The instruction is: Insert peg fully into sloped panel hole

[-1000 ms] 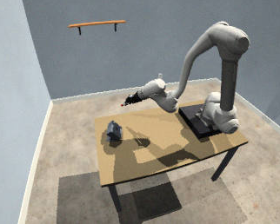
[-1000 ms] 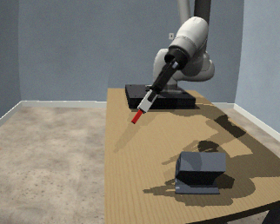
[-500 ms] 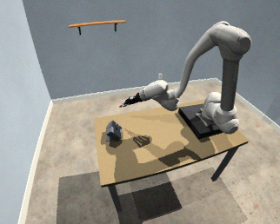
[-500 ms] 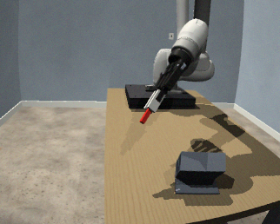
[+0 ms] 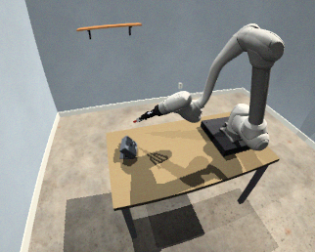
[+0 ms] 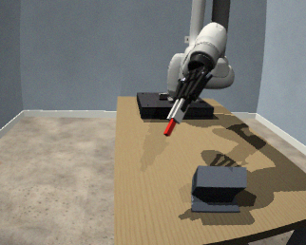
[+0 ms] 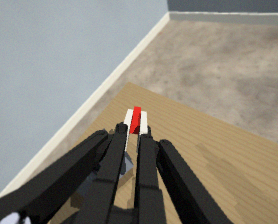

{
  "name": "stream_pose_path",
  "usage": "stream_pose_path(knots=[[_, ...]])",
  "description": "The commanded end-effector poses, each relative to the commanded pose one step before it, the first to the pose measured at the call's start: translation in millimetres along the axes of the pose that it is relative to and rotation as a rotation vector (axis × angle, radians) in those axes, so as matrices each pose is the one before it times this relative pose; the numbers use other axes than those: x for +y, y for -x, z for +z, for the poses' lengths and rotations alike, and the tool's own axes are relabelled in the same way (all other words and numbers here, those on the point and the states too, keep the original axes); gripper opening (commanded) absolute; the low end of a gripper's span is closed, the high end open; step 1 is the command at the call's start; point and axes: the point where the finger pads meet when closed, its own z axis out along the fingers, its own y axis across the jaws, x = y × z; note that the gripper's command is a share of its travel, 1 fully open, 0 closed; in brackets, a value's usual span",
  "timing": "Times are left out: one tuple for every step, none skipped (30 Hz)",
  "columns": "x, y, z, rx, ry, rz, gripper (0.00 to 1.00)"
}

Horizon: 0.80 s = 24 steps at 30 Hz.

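My gripper (image 5: 147, 114) (image 6: 181, 105) (image 7: 136, 118) is shut on the peg (image 5: 136, 120) (image 6: 172, 122) (image 7: 135, 119), a red bar that sticks out past the white fingertips. It holds the peg tilted downward in the air above the far left part of the table (image 5: 195, 178) (image 6: 146, 197) (image 7: 215, 155). The sloped panel (image 5: 128, 147) (image 6: 219, 188), a dark grey wedge block, stands on the table near its left edge, below and ahead of the peg, well apart from it. In the wrist view a grey part of it (image 7: 128, 163) shows between the fingers. I cannot see its hole.
The arm's black base plate (image 5: 219, 134) (image 6: 151, 107) sits at the table's right end. The table's far edge lies close under the peg, with floor beyond. An orange shelf (image 5: 109, 26) hangs on the back wall.
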Motion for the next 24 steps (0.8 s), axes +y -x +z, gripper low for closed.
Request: stream_pose_path(knots=[[-4.24,4.77,-2.32,-0.00609,-0.0198,-0.04358,0.0],[0.0,0.0,0.0,0.0,0.0,0.0,0.0],[0.0,0.0,0.0,0.0,0.0,0.0,0.0],[-1.27,1.42,-0.66,-0.00182,-0.00571,-0.01277,0.0],[-1.28,1.44,-0.66,-0.00184,-0.00569,-0.01278,0.0],[-1.28,1.45,-0.66,-0.00186,-0.00567,-0.01279,0.0],[-1.29,1.46,-0.66,-0.00188,-0.00565,-0.0128,0.0],[-1.3,1.48,-0.66,-0.0019,-0.00563,-0.01282,0.0],[-1.3,1.49,-0.67,-0.00193,-0.00561,-0.01283,0.0],[-1.31,1.5,-0.67,-0.00195,-0.00559,-0.01284,0.0],[-1.32,1.52,-0.67,-0.00197,-0.00557,-0.01285,0.0],[-1.32,1.53,-0.67,-0.00199,-0.00555,-0.01286,0.0],[-1.33,1.54,-0.67,-0.00201,-0.00553,-0.01287,0.0],[-1.34,1.55,-0.67,-0.00203,-0.00551,-0.01288,0.0],[-1.34,1.57,-0.67,-0.00205,-0.00549,-0.01289,0.0],[-1.35,1.58,-0.67,-0.00207,-0.00548,-0.0129,0.0],[-1.36,1.59,-0.67,-0.00209,-0.00546,-0.01291,0.0],[-1.36,1.6,-0.68,-0.00211,-0.00544,-0.01291,0.0],[0.0,0.0,0.0,0.0,0.0,0.0,0.0],[0.0,0.0,0.0,0.0,0.0,0.0,0.0],[-1.37,1.61,-0.68,-0.00213,-0.00542,-0.01292,0.0],[-1.38,1.63,-0.68,-0.00215,-0.0054,-0.01293,0.0],[-1.39,1.64,-0.68,-0.00217,-0.00538,-0.01294,0.0],[-1.39,1.65,-0.68,-0.00219,-0.00536,-0.01295,0.0]])
